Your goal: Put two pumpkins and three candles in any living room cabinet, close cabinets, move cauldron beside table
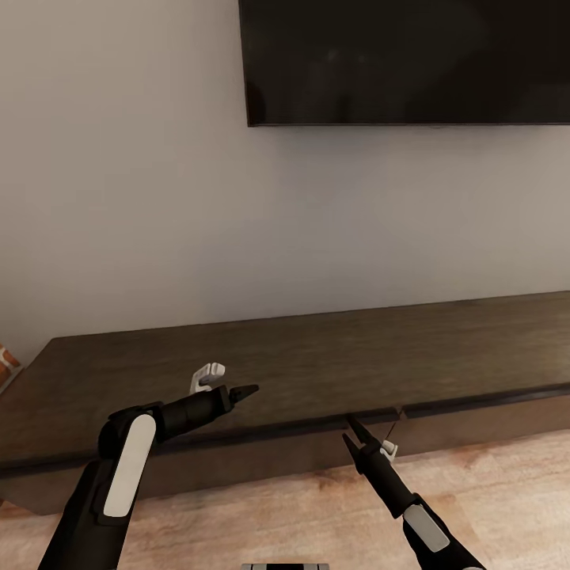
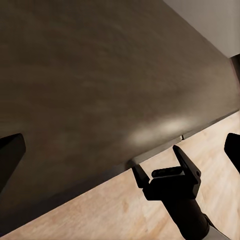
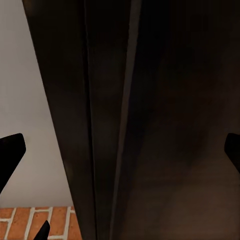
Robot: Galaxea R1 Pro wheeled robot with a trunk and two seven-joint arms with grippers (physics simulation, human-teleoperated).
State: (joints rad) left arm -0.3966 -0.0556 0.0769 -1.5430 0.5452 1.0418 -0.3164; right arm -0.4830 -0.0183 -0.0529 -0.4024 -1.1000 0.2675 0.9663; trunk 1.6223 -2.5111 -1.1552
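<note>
The cabinet [image 1: 317,356] is a long, low dark-brown unit against the wall, and its flat drawer fronts look shut. My left gripper [image 1: 241,392] hovers over the cabinet's top near the front edge. In the left wrist view the left gripper [image 2: 120,150] stands open above the cabinet top [image 2: 100,75], holding nothing. My right gripper [image 1: 352,431] points at the front edge, close to a seam between drawer fronts [image 1: 400,412]. The left wrist view shows the right gripper [image 2: 161,164] open and empty. The right gripper [image 3: 120,150] faces the dark cabinet front [image 3: 165,125] from close up.
A large black TV [image 1: 404,59] hangs on the pale wall above the cabinet. Light wooden floor [image 1: 277,514] runs along the cabinet's front. A patch of red brick [image 1: 6,360] shows past the cabinet's left end, as brick [image 3: 30,222] in the right wrist view.
</note>
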